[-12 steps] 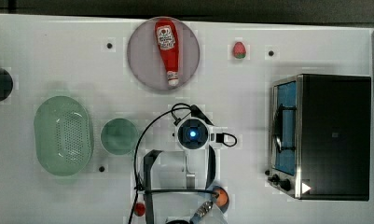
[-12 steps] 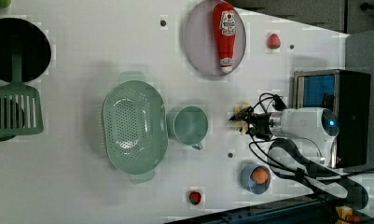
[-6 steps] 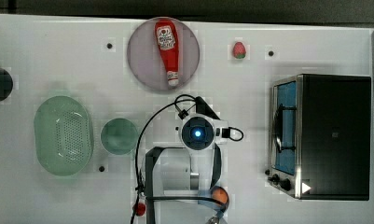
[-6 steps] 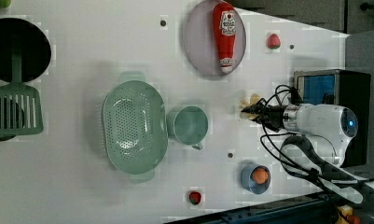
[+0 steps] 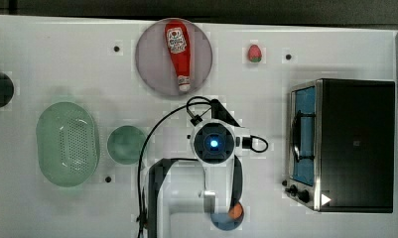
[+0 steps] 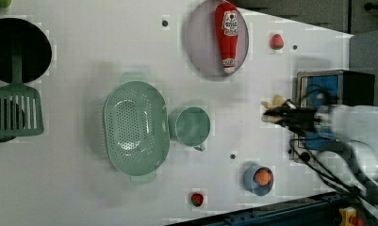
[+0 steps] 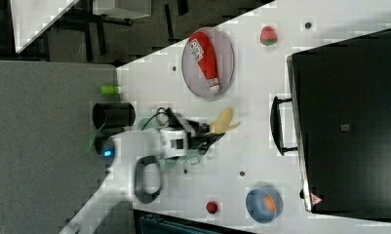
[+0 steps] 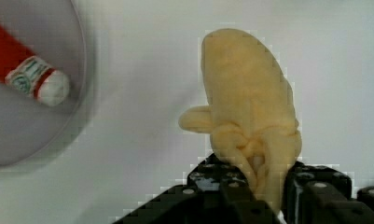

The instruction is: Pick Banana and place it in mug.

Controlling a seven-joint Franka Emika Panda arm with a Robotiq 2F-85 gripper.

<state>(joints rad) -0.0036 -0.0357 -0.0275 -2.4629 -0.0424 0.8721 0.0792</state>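
We see the banana [image 8: 250, 116] pinched at its lower end between the closed fingers of the hand [image 8: 264, 186], lifted clear of the white desk [image 5: 310, 49], so it can travel. It hangs near the desk's middle, beside the plate [image 5: 152, 64] bearing 1 ketchup bottle [image 5: 179, 54]. The mug [image 5: 126, 144] waits apart, beside the strainer [image 5: 67, 144], mouth open upward.

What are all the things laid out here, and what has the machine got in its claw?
plate: one, grey, top view's upper middle
ketchup: one, red, on plate
strawberries: two, red, apart
strainer: one, pale green, beside mug
mug: one, dull green
bowl: one, blue, holds ball
ball: one, orange
oven: one, black
pan: one, black
spatula: one, green
banana: one, pale yellow, in claw
claw: one, black, shut on banana
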